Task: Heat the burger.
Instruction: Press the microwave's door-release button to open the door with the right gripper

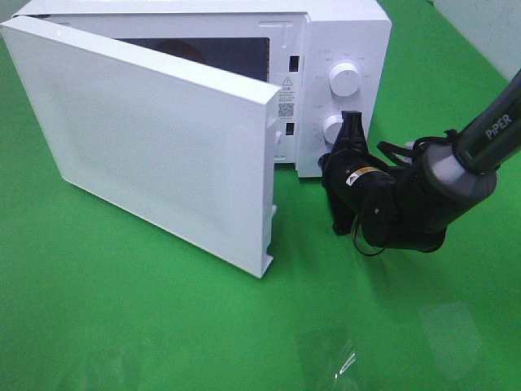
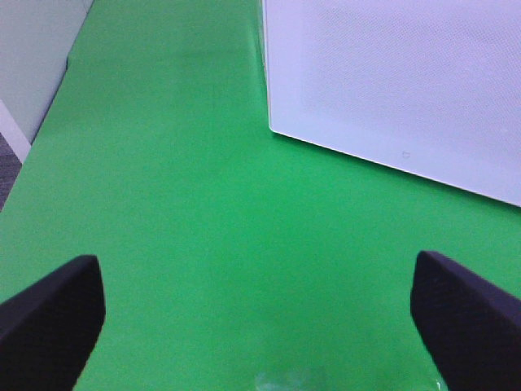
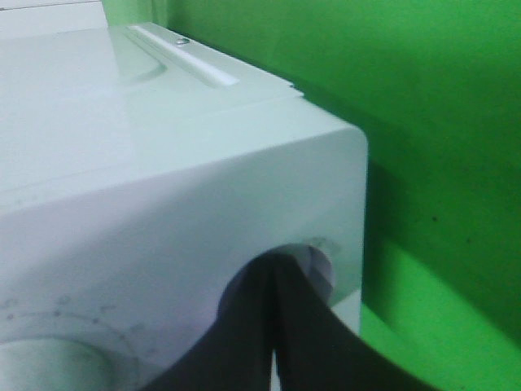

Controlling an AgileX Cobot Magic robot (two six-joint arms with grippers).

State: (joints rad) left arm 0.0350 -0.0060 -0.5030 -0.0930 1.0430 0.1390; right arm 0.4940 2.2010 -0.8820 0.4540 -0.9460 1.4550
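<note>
White microwave [image 1: 342, 32] at far centre of green worktop [image 1: 122, 309]. Door [image 1: 146, 138] partly open, its free edge toward the near centre, its pale dotted panel facing the camera. Right tool [image 1: 352, 124] reaches in from the right to the control panel; its jaws are pressed together with only a thin seam between them and nothing held, tips at the lower knob [image 1: 332, 126]. Cannot tell if they touch it. Upper knob [image 1: 345, 80] stands apart above. Left tool [image 2: 256, 318] hovers low over bare worktop near the open door, dark fingers [image 2: 49, 318] spread far apart, nothing between them. Burger: cannot tell where it is; the door hides most of the oven cavity.
</note>
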